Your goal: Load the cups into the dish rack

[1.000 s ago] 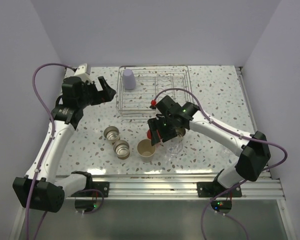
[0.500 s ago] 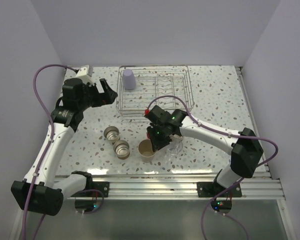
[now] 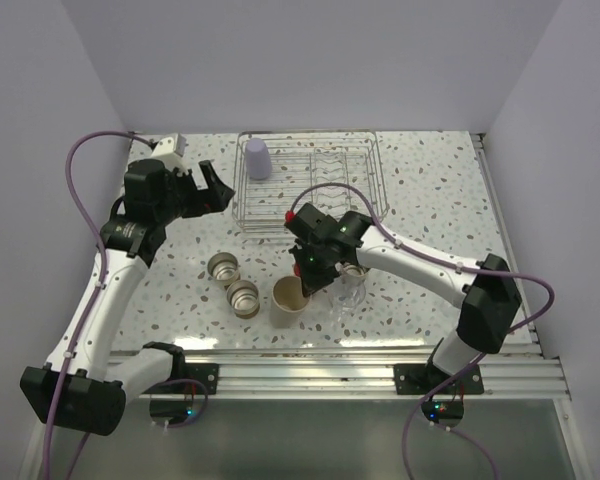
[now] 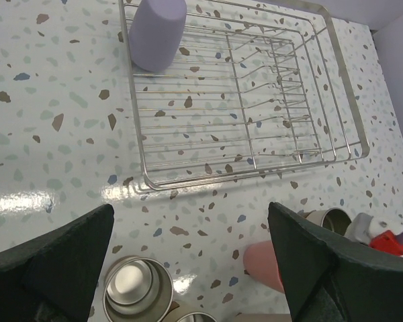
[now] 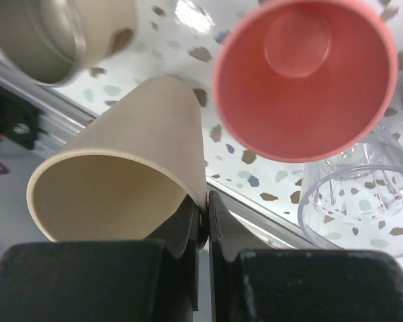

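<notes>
My right gripper (image 5: 205, 201) is shut on the rim of the tan cup (image 5: 121, 168), one finger inside and one outside; the cup (image 3: 290, 296) sits at the table's front middle. A red cup (image 5: 305, 74) and a clear cup (image 5: 363, 201) stand just beyond it. Two metal cups (image 3: 223, 267) (image 3: 243, 297) stand to the left. The lavender cup (image 3: 257, 158) stands upside down in the dish rack's (image 3: 378, 180) left end. My left gripper (image 3: 215, 185) hangs open left of the rack, holding nothing; its wrist view shows the rack (image 4: 208, 114) and lavender cup (image 4: 158, 33).
A metal rail (image 3: 330, 375) runs along the near table edge by the arm bases. White walls close in the table at the left, back and right. Purple cables loop over both arms.
My right gripper has slid left to the tan cup and closed on its rim. The left arm has shifted only slightly and stays open.
</notes>
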